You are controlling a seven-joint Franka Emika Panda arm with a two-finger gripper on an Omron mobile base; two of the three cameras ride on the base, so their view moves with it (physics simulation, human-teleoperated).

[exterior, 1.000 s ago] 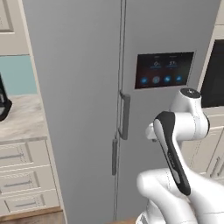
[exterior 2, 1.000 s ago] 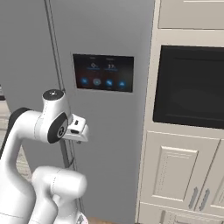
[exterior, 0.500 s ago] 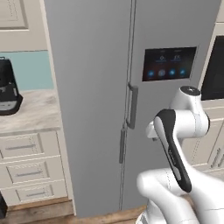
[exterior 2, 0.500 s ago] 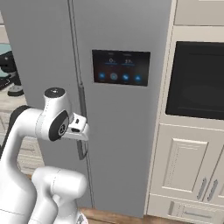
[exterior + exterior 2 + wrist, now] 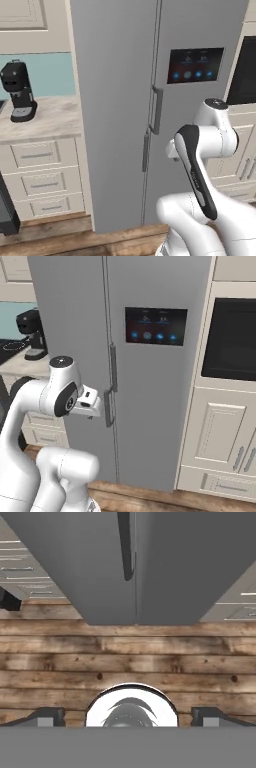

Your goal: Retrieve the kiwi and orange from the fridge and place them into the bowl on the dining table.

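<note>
Fridge (image 5: 120, 100) dead ahead, standing tall, its long axis straight up and down, both grey doors shut and facing the robot. Two long vertical handles (image 5: 113, 368) run either side of the centre seam, and a dark touch panel (image 5: 156, 326) sits on the right-hand door. In the hand view the gripper (image 5: 128, 716) looks down at the wooden floor (image 5: 150, 662), fingers (image 5: 47, 716) spread wide and released, nothing between them. The fridge's base lies beyond the fingertips, well apart from them, with the lower end of a handle straight ahead of the gap. Off to the left of the fridge, a black coffee machine (image 5: 19, 91) stands on the marble counter (image 5: 50, 117) above cream drawers (image 5: 40, 182). To the right, a built-in oven (image 5: 231, 338) over cream cabinet doors (image 5: 220, 431). Nothing stands between fingers and fridge doors.
</note>
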